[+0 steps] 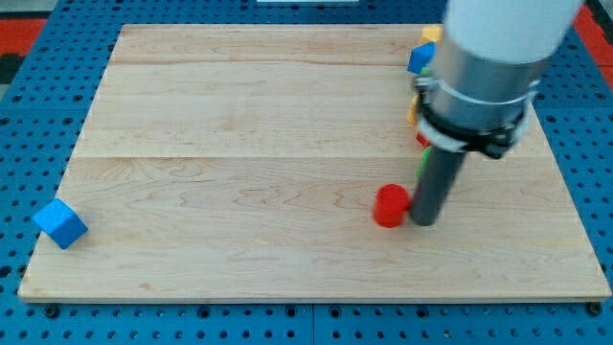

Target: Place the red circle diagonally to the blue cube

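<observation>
The red circle (390,205) lies on the wooden board (239,153), right of the middle and toward the view's bottom. My tip (422,220) stands right against its right side, touching or nearly so. The blue cube (59,223) sits at the board's left edge near the bottom left corner, far to the left of the red circle. A second blue block (420,58) lies near the board's top right, partly hidden by the arm.
Near the top right, mostly behind the arm, are a yellow block (430,34), another yellow piece (413,110), a green block (422,159) and a sliver of red (421,140). The board rests on a blue pegboard (29,115).
</observation>
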Motion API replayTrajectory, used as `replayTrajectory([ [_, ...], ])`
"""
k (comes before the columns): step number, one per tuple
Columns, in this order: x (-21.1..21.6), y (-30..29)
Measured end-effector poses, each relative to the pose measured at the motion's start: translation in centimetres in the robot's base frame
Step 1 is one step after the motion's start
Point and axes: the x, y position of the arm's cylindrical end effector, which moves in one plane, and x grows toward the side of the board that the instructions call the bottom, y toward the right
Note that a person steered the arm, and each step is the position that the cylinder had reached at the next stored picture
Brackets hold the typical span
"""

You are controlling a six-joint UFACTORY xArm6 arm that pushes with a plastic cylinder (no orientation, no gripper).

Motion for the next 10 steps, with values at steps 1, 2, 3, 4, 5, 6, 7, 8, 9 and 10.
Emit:
replayTrajectory([
  [1, -0.3, -4.7],
  [2, -1.6, -1.8],
  [3, -1.7, -1.7],
  [4, -2.3, -1.1],
  [5, -2.9, -0.8],
  [6, -3.1, -6.8],
  [7, -3.9, -13.6],
  [8, -3.9, -19.2],
  [9, -2.6, -18.4],
  [10, 0.0, -17.8],
])
